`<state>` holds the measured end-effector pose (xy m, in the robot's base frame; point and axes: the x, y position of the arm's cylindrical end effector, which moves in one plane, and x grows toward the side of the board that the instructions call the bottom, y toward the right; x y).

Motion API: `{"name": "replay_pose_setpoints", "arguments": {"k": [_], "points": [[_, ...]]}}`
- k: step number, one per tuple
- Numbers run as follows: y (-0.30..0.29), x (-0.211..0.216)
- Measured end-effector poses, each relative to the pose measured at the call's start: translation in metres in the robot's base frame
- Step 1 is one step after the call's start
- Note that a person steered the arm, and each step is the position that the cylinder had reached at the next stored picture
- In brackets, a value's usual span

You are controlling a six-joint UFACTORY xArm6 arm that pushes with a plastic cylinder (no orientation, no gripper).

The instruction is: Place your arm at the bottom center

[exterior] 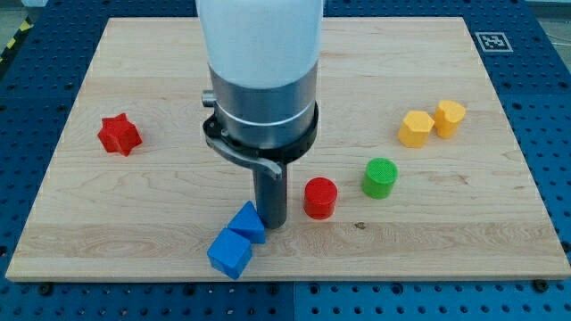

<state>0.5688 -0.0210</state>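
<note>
My tip (273,223) rests on the wooden board (134,205) near the bottom centre. It stands just right of a small blue block (247,220), touching or nearly touching it. A larger blue cube (230,252) lies below and left of that block, close to the board's bottom edge. A red cylinder (320,197) stands just right of the tip, a little apart from it. The white and grey arm body (260,80) rises above the tip and hides the board's centre.
A green cylinder (380,177) stands right of the red cylinder. Two yellow blocks (416,128) (450,117) sit together at the right. A red star-shaped block (119,135) lies at the left. A fiducial tag (492,41) marks the top right corner.
</note>
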Motion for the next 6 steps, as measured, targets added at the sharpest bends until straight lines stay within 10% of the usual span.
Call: {"name": "replay_pose_setpoints", "arguments": {"k": [6], "points": [[0.05,0.043]]}}
